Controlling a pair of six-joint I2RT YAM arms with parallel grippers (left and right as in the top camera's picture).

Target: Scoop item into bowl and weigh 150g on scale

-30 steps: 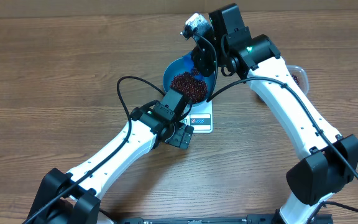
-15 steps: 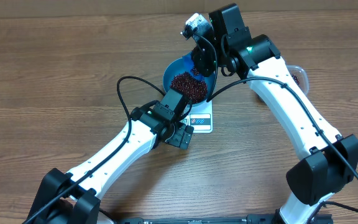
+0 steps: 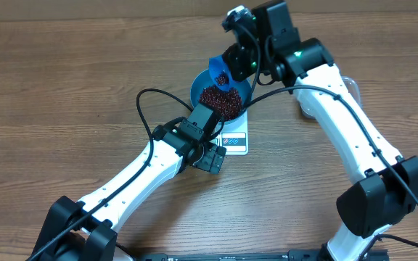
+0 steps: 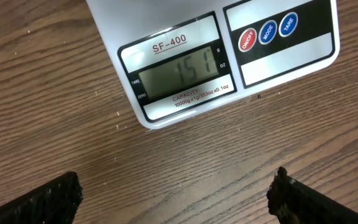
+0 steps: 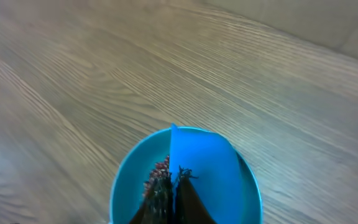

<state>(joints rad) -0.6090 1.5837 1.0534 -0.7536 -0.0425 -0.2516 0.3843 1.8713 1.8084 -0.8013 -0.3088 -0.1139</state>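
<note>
- The right gripper (image 3: 231,67) is clamped shut on the handle of the small blue scoop (image 3: 218,73). The right wrist view shows the two dark fingers pressed together against the blue plastic.
- The scoop hangs over the upper-left rim of the bowl (image 3: 195,91), with a few beans visible in it. Its long axis runs from the blade at lower left up-right to the gripper.
- The bowl sits on the scale (image 3: 236,140) at the centre of the frame, and the beans (image 3: 220,101) are heaped inside it.
- The left gripper (image 3: 210,157) hovers just below the scale with its jaws wide apart and nothing between them. Its camera looks straight at the display (image 4: 178,73), which appears to read 151.
- The relation that matters is that the scoop is directly above the bowl, so any tilt would drop more beans in and push past the target.
- The clear tub (image 3: 349,85) lies to the right of frame, partly hidden behind the right arm. The right arm is the nearer one, and I judge it should carry the scoop level that way.
</note>
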